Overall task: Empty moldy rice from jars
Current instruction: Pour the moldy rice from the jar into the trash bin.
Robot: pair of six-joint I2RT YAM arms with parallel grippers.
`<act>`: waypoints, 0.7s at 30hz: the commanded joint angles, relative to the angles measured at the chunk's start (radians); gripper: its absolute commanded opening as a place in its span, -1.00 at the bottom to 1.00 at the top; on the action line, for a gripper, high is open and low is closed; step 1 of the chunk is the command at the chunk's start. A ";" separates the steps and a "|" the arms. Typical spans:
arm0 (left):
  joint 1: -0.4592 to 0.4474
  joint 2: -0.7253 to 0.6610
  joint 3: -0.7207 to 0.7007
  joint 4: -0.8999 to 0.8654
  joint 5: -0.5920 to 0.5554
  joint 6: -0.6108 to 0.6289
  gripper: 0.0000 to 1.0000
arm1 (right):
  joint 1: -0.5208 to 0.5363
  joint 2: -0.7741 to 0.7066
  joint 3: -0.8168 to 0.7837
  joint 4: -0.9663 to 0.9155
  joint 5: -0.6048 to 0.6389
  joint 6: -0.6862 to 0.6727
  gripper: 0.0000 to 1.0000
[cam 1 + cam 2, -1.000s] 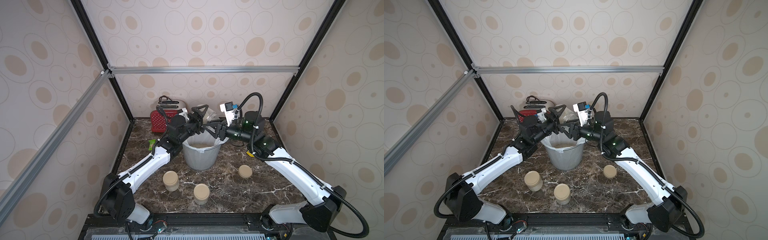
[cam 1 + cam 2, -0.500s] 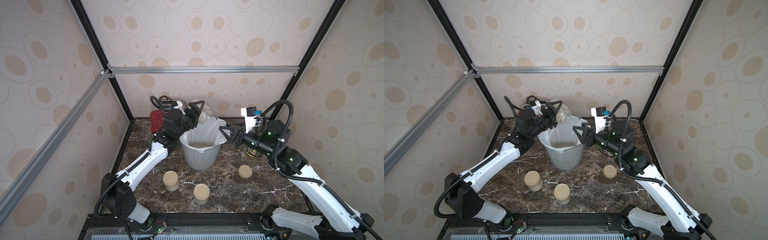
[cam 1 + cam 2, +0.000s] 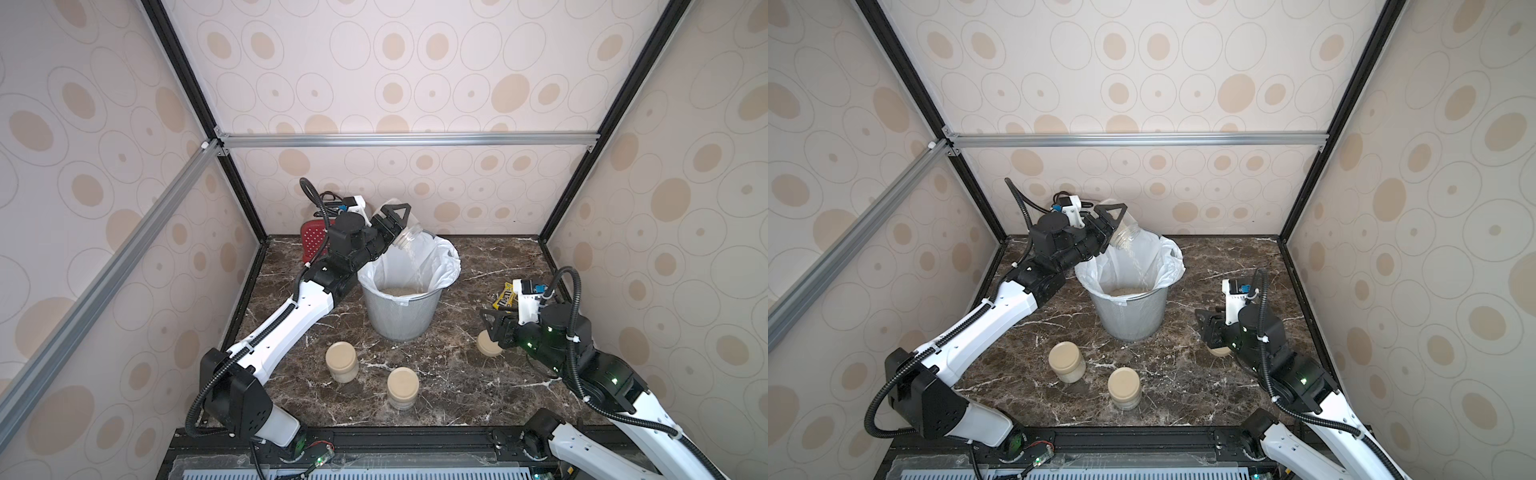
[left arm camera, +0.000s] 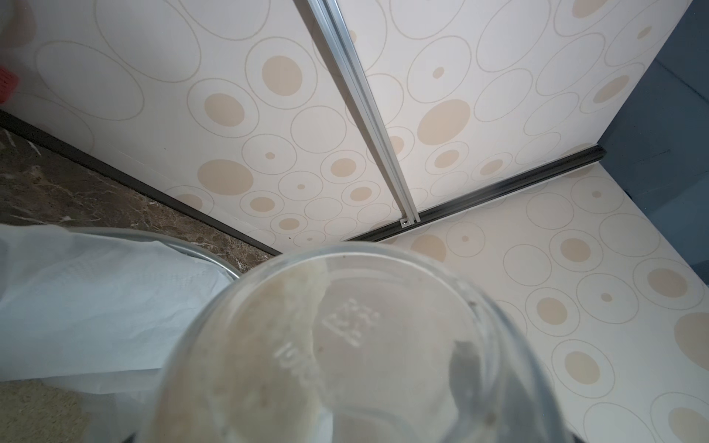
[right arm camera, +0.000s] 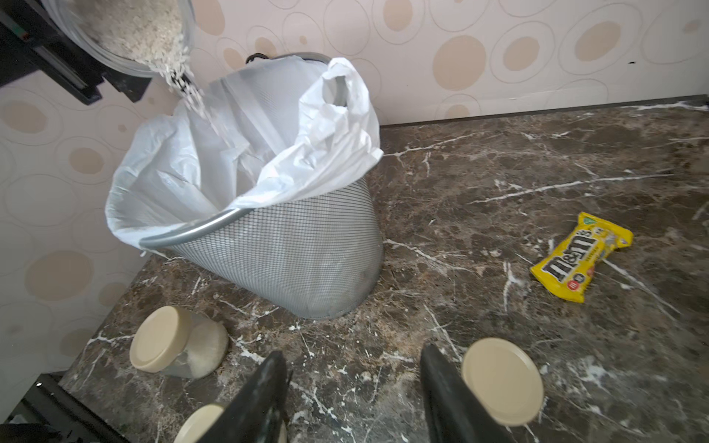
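Marble top [image 3: 498, 257], dotted walls [image 3: 395, 83]; L fingers [image 3: 397, 217] clamp jar [image 3: 408, 238] (pouring), R fingers [image 5: 268, 399] apart, empty.

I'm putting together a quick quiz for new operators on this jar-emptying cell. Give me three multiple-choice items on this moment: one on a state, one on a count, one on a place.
1. The open jar in the left hand is:
A. upright and full
B. tilted, pouring rice into the bin
C. lying empty on its side

2. How many lidded jars stand on the table?
A. One
B. Two
C. Four

3. Where is the loose lid?
A. In the bin
B. Gripped by the left hand
C. On the table beside the open right hand

Answers:
1 B: a stream of grains falls from its mouth into the white liner.
2 B: two capped jars stand near the table's front in both top views.
3 C: it lies flat next to that hand, which holds nothing.
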 commanded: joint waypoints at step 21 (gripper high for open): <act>0.006 -0.116 0.038 -0.001 -0.068 0.234 -0.09 | -0.001 0.137 0.038 -0.004 -0.028 -0.035 0.16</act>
